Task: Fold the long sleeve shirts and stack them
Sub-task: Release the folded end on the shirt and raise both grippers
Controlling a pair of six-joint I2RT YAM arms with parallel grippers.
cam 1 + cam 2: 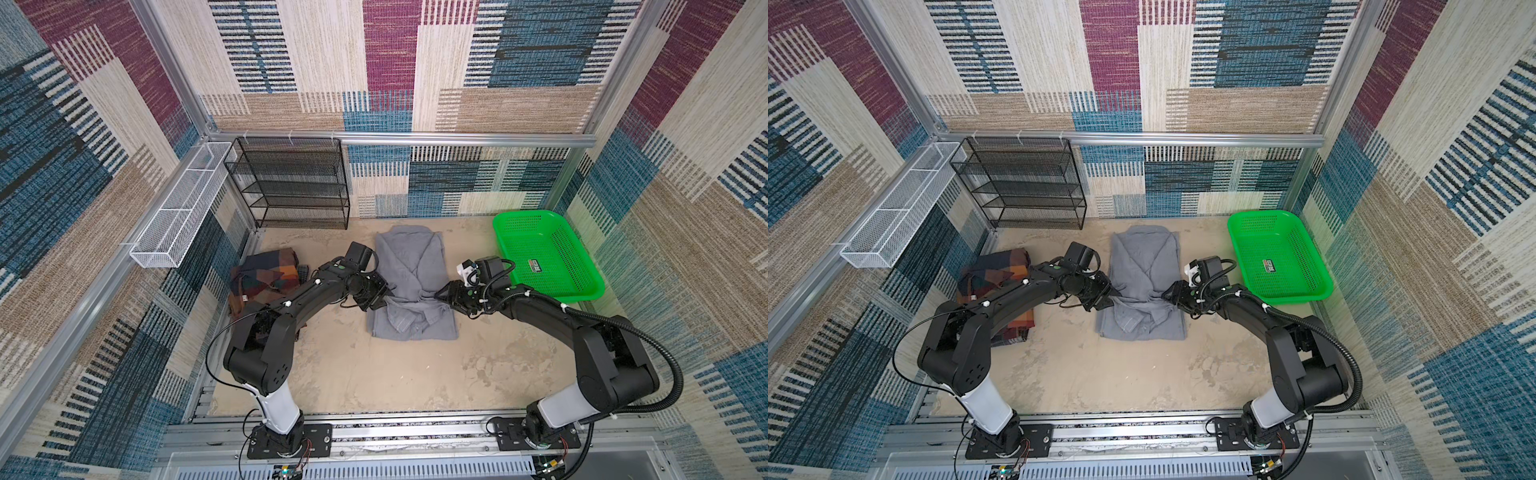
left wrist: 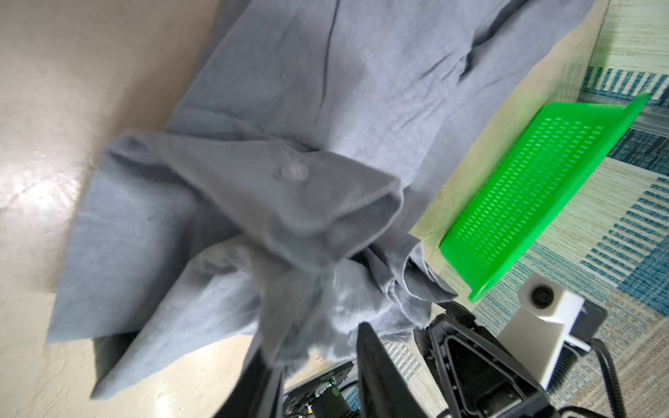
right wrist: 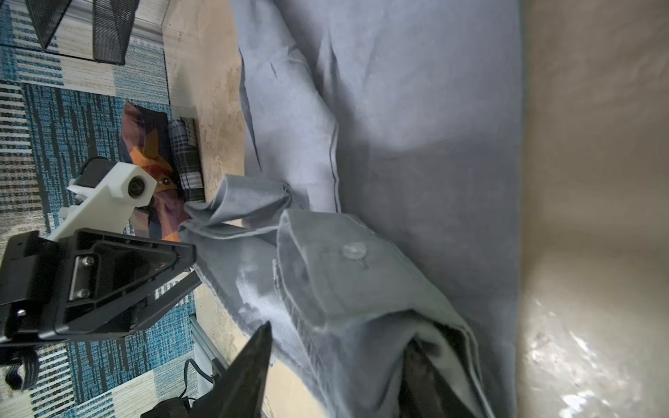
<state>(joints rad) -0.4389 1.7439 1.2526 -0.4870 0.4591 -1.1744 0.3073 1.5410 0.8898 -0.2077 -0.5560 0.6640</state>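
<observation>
Your plain gray cloth button-up shirt (image 1: 409,286) lies flat just beside the green plastic mesh basket (image 1: 500,241), cuffs gathered at its middle. The jaws of left gripper (image 1: 387,296) and right gripper (image 1: 439,296) both stand spread, cuff cloth draped loose between. Lift straight clear so nothing snags.
</observation>
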